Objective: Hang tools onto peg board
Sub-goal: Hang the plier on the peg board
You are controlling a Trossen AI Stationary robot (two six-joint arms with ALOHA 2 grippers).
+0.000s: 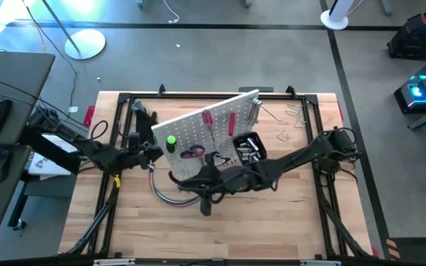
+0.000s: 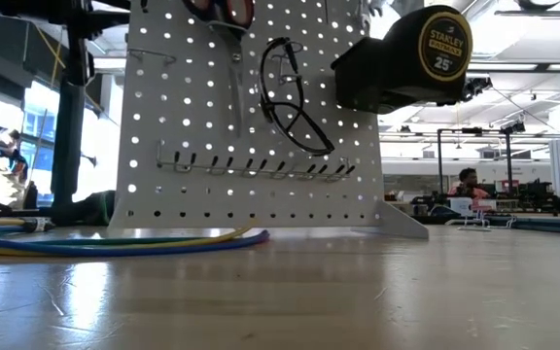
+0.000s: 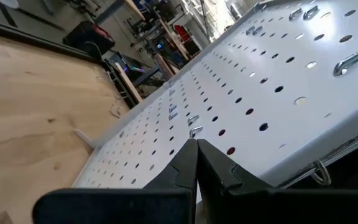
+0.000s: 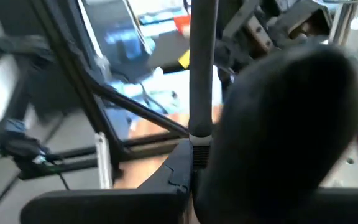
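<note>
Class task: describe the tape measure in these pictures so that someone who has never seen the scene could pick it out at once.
Start at the white peg board standing on the wooden table. In the low view, look to its upper right corner, beside the dark safety glasses hanging on the board. The tape measure is the chunky round black and yellow case with printed lettering, the only yellow-faced thing there.

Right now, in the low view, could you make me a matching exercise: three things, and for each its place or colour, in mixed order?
1. tape measure
2. cables
3. glasses

a. dark frame, hanging on the peg board
b. lying on the table
c. yellow face, black casing

Pairs: 1-c, 2-b, 3-a
</note>
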